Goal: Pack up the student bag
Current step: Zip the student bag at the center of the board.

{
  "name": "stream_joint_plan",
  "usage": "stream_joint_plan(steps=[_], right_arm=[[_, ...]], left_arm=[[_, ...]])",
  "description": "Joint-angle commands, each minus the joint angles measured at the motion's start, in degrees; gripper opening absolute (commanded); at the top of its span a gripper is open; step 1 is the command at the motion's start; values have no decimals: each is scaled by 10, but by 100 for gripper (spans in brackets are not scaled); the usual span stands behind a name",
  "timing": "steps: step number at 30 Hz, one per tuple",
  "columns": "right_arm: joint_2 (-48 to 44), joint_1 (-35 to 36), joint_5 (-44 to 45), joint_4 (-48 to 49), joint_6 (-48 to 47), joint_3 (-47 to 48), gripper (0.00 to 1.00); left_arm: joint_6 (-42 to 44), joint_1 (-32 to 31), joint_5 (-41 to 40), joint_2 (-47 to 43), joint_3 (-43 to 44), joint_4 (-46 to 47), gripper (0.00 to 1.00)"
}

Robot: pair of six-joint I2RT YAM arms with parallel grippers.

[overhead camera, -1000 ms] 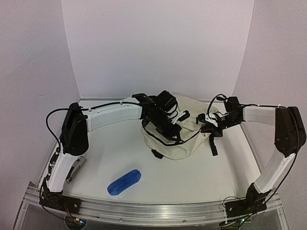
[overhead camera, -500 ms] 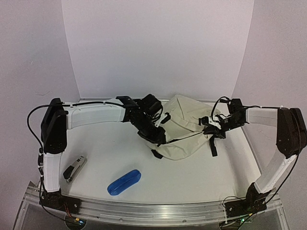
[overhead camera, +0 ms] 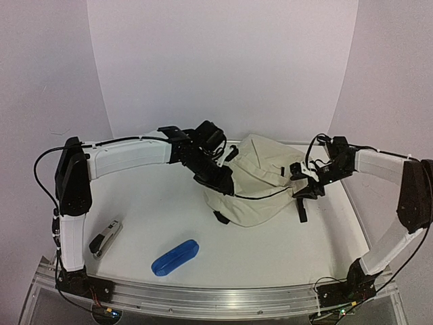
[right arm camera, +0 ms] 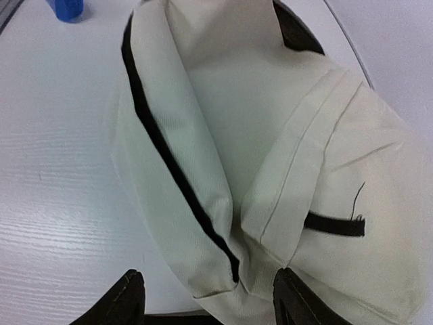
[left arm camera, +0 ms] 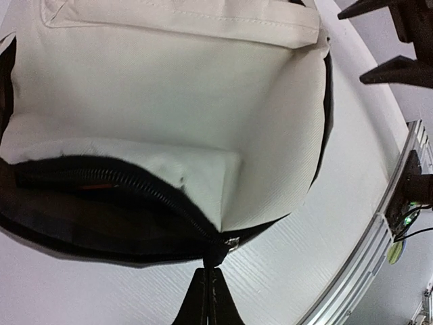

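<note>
The student bag (overhead camera: 260,186) lies on the table right of centre, a cream fabric backpack with black zippers and straps. My left gripper (overhead camera: 222,183) is at the bag's left edge, shut on the black zipper pull (left arm camera: 216,253). In the left wrist view the closed fingertips (left arm camera: 203,288) pinch that pull, and the zipper gapes to show dark lining (left arm camera: 88,210). My right gripper (overhead camera: 303,184) is at the bag's right end, open. In the right wrist view a corner of the bag (right arm camera: 270,142) lies between the spread fingers (right arm camera: 128,294), and nothing is gripped.
A blue pencil case (overhead camera: 174,256) lies near the front edge, and its end shows in the right wrist view (right arm camera: 66,8). A stapler (overhead camera: 105,237) rests at the front left. A black strap (overhead camera: 302,206) trails off the bag's right side.
My left arm pulled back and to the left with the zipper pull, closing the zipper further. My right gripper opened and let go of the bag, and the bag shifted slightly.
</note>
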Motion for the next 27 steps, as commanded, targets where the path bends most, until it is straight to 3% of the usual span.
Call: stream_joint_plan(steps=[1, 11, 19, 23, 27], right_arm=[[-63, 78, -47, -23, 88, 6, 64], [-52, 202, 0, 165, 295, -50, 62], [-4, 257, 79, 275, 340, -67, 62], [9, 264, 105, 289, 333, -70, 60], [12, 266, 110, 290, 329, -71, 57]], left_arm=[[-22, 1, 49, 13, 36, 32, 0], [-31, -8, 81, -20, -25, 31, 0], [-51, -12, 72, -47, -95, 74, 2], [-61, -12, 55, -69, -132, 97, 31], [-65, -12, 52, -69, -146, 103, 43]])
